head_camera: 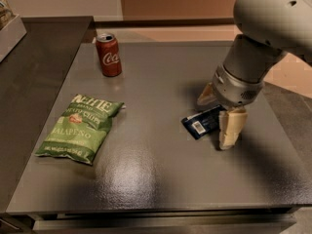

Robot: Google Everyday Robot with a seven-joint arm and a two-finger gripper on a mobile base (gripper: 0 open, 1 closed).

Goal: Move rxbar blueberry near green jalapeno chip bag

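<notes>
The rxbar blueberry [202, 122], a small dark navy wrapper with a white label patch, lies flat on the dark table [161, 179] right of centre. My gripper [218, 112] is over the bar's right end, open. One cream finger [229, 127] stands just right of the bar and the other [206, 95] behind it. The green jalapeno chip bag [80, 127] lies flat at the left of the table, well apart from the bar.
A red cola can [108, 54] stands upright at the back left of the table. A lower dark counter [34, 67] with a white box corner [9, 30] lies to the left. The table's front edge is near the bottom of the view.
</notes>
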